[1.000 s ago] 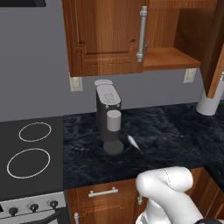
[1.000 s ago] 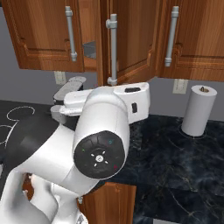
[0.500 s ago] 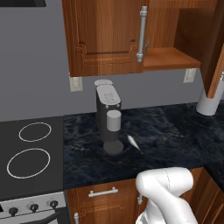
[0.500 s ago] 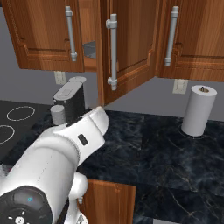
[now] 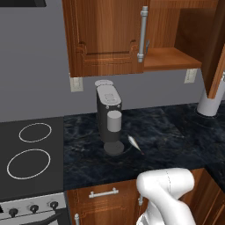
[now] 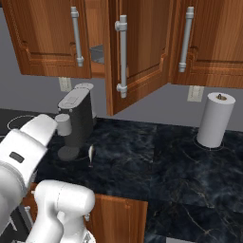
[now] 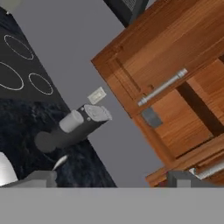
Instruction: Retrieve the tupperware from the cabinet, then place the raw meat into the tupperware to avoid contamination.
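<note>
The cabinet (image 6: 42, 38) hangs above the counter with one door (image 6: 142, 47) swung open. Inside the opening, on the shelf, sits the grey tupperware (image 6: 97, 53), and it turns up again in the hand view as a small grey box (image 7: 152, 117) just behind the bar handle. The raw meat (image 5: 135, 143) lies on the dark counter beside the coffee machine's foot, also as a pale sliver (image 6: 90, 153) (image 7: 60, 162). My gripper (image 7: 112, 180) is open and holds nothing, well short of the cabinet (image 7: 166, 43) and tilted up toward it.
A dark coffee machine (image 5: 110, 118) stands on the marble counter (image 6: 156, 156) under the cabinet. A white paper-towel roll (image 6: 216, 119) stands at the right. The stove top (image 5: 26, 154) lies to the left. My arm's white links (image 6: 28, 152) rise at the counter's front edge.
In the right base view my arm has swung from the picture's middle down to its lower left, uncovering the counter and coffee machine. The things on the counter have stayed put.
</note>
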{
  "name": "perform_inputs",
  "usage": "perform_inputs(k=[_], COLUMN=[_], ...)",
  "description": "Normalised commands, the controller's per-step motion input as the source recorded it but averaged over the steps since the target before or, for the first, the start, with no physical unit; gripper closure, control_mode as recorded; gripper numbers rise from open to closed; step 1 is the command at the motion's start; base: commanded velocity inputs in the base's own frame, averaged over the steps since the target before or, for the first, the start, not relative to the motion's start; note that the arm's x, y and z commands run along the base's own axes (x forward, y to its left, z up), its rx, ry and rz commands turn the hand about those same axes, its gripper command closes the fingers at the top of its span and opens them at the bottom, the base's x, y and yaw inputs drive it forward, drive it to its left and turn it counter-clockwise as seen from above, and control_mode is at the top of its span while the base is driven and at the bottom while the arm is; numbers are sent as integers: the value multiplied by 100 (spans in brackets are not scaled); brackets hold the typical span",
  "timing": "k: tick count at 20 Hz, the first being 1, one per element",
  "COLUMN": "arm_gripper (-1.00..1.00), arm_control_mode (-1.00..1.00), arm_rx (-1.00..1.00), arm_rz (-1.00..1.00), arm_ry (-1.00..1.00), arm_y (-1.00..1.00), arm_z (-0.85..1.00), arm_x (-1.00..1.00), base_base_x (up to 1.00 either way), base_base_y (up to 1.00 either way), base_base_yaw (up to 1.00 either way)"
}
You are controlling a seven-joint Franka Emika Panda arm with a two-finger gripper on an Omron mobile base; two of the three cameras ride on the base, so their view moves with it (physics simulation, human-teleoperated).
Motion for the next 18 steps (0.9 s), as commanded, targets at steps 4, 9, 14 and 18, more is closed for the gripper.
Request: perform_inputs(k=[4,9,14,18], arm_gripper=[-100,-100,-100,-100], arm_control_mode=[-100,-100,-100,-100], arm_rx=[-32,-35,-33,-26], arm_rz=[9,3,-1,-7], arm_ry=[-19,-21,-9,0], arm_y=[66,65,49,15], arm_z=[7,3,-5,-14], arm_x=[-13,-5,31,52], base_base_x=[0,0,0,0], base_base_y=[0,0,0,0], base_base_yaw=[0,0,0,0])
